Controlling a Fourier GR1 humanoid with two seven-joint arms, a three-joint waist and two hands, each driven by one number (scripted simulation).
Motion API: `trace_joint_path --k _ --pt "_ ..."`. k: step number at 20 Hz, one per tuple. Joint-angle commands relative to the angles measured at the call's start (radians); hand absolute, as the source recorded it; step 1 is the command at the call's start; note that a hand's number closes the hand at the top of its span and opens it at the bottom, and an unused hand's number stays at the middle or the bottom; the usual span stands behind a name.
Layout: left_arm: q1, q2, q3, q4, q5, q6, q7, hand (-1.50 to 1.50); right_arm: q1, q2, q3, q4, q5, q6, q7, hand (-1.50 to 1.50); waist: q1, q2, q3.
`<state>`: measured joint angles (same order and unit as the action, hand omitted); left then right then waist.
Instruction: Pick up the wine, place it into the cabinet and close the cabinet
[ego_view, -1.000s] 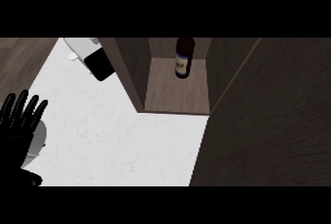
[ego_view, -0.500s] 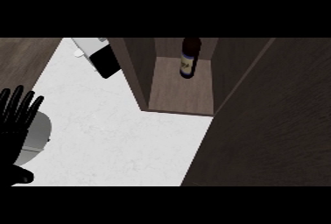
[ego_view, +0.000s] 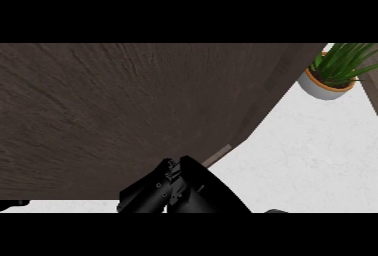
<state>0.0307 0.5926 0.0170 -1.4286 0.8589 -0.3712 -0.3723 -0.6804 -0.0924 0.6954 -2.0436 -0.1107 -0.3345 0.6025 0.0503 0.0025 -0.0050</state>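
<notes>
Black hand (ego_view: 181, 192) against dark cabinet (ego_view: 133, 110), finger state unclear; wine unseen; potted plant (ego_view: 332, 75) beyond

wine hidden behind cabinet (ego_view: 133, 110), robot hand (ego_view: 181, 192) cut off below (side unclear)

A glossy black hand (ego_view: 181, 192) with blocky, angular fingers (ego_view: 168, 172).

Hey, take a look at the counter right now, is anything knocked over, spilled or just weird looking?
Nothing stands out. A dark wooden cabinet panel fills most of the view, with a black hand at its lower edge. The potted plant stands upright on the white counter, with no soil spilled. The wine is not visible.
</notes>
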Motion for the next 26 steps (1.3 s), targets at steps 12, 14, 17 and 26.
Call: trace_joint_path --k 12,14,17,26 --pt "0.028 -0.018 0.084 0.035 -0.014 -0.066 0.017 -1.5 -0.295 0.092 -0.216 0.504 -0.26 -0.015 -0.142 1.5 -0.038 -0.003 0.005" --pt "0.028 -0.018 0.086 0.048 -0.028 -0.088 0.008 -1.5 -0.341 0.092 -0.225 0.622 -0.308 -0.054 -0.214 1.5 -0.028 -0.001 0.004" --pt "0.061 -0.022 0.099 -0.064 -0.021 -0.022 0.052 -1.5 -0.252 0.065 -0.28 0.619 -0.254 0.047 -0.231 1.5 -0.037 -0.004 0.006" --pt "-0.011 -0.036 0.135 0.066 -0.031 -0.109 0.052 -1.5 -0.344 0.043 -0.411 0.905 -0.239 0.207 -0.39 1.5 -0.031 0.001 0.005"
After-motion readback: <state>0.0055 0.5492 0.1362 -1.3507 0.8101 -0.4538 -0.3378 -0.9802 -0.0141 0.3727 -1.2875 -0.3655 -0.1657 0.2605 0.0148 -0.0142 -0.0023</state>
